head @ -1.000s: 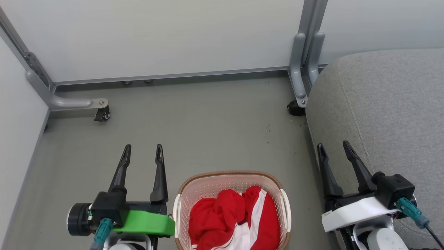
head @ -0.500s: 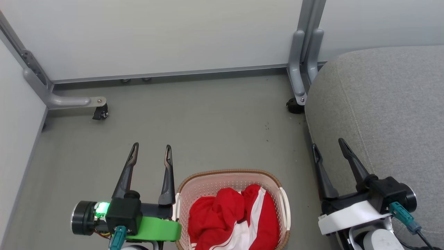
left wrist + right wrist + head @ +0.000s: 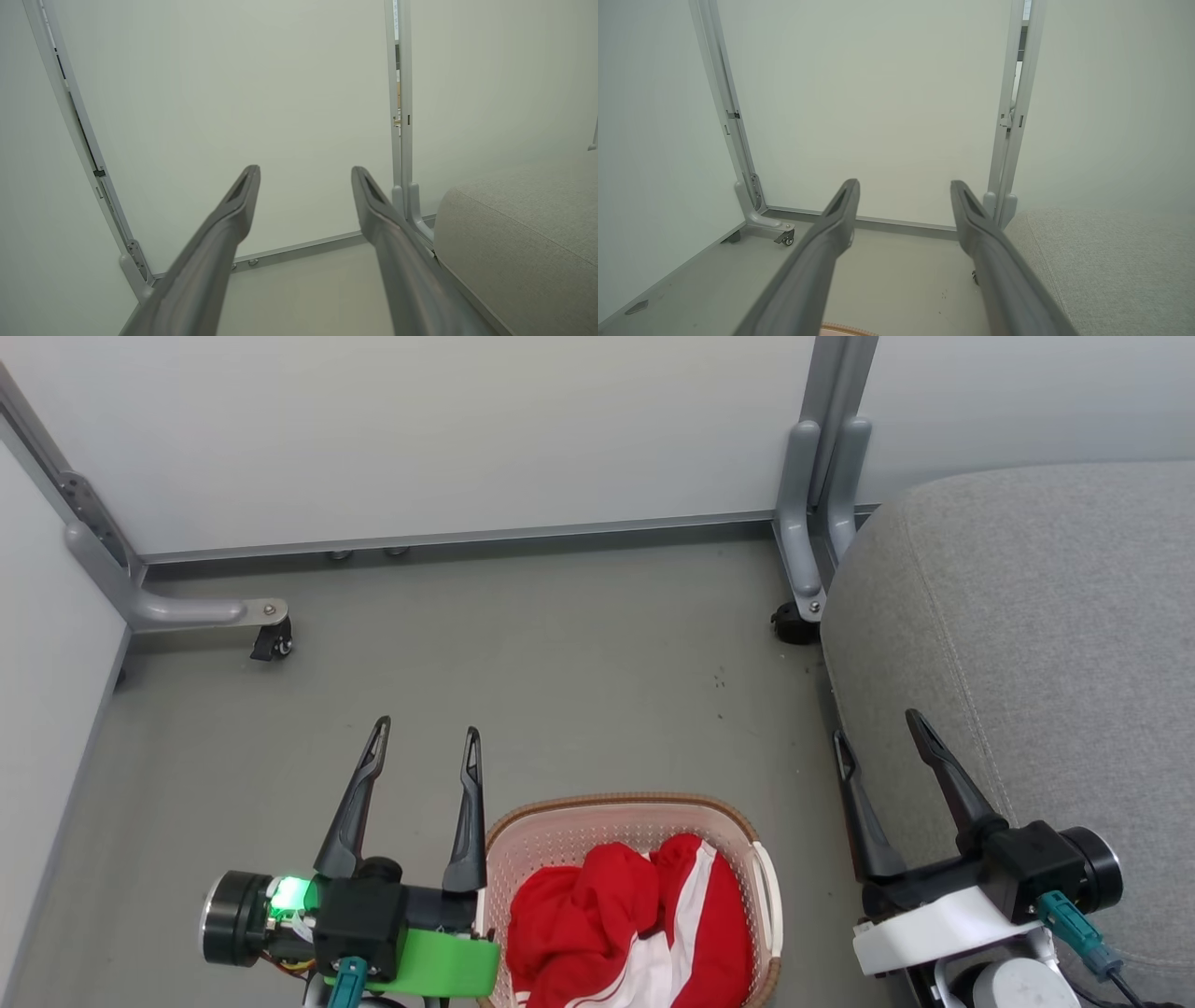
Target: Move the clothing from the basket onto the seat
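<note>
The red clothing (image 3: pixel 625 924) lies bunched in the basket (image 3: pixel 616 801) at 6 o'clock. The grey seat (image 3: pixel 1027 616) is at 3 o'clock. The left gripper (image 3: pixel 427 728) at the basket's 9 o'clock and the right gripper (image 3: pixel 877 725) at its 3 o'clock gape wide, empty.

The grey floor (image 3: pixel 523 653) has a few small dark specks (image 3: pixel 720 681). Behind it stand pale partition panels (image 3: pixel 448 429), joined by a grey metal post (image 3: pixel 826 448). A left caster wheel (image 3: pixel 271 641) and a right caster wheel (image 3: pixel 794 625), both black, rest on the floor.
</note>
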You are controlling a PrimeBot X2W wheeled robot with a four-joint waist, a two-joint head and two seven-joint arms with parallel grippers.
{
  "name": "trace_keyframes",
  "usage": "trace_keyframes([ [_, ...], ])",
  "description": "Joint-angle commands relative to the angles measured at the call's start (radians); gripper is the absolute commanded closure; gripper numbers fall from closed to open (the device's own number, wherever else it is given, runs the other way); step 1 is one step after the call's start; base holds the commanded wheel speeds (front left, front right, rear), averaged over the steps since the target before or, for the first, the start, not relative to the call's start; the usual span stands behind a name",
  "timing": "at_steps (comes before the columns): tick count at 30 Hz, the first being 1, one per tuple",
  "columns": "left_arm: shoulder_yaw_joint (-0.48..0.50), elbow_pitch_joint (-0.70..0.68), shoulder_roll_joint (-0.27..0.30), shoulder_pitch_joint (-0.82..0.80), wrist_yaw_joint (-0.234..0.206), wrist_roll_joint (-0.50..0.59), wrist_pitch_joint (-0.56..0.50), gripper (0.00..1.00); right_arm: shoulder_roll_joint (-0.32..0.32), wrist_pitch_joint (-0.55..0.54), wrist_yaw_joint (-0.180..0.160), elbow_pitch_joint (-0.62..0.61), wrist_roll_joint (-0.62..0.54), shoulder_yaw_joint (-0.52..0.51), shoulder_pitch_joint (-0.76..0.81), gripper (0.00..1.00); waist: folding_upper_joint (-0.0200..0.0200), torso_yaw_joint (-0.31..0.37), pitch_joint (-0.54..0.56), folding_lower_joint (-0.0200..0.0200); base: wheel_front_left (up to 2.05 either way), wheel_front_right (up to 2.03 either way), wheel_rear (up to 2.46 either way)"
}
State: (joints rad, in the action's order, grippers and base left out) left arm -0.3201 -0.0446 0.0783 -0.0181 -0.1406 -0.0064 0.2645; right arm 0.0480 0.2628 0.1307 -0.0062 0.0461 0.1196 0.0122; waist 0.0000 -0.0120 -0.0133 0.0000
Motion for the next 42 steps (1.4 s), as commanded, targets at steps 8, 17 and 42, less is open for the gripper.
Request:
trace_keyframes([
  [8,0.008,0.002,-0.002,0.017,0.007,-0.004,0.000,0.00,0.004,0.003,0.000,-0.006,-0.002,0.003,0.013,0.00,0.0000,-0.003,0.005,0.0000,0.00,0.00,0.00],
  [17,0.011,-0.001,-0.005,0.025,0.012,-0.002,0.000,0.00,0.004,0.003,0.000,-0.007,0.007,0.005,0.018,0.00,0.0000,-0.004,0.011,0.0000,0.00,0.00,0.00],
  [42,0.020,0.116,-0.026,-0.061,0.152,-0.072,0.000,0.00,0.004,0.003,0.000,-0.003,0.039,-0.101,-0.079,0.00,0.0000,0.014,-0.199,0.0000,0.00,0.00,0.00],
])
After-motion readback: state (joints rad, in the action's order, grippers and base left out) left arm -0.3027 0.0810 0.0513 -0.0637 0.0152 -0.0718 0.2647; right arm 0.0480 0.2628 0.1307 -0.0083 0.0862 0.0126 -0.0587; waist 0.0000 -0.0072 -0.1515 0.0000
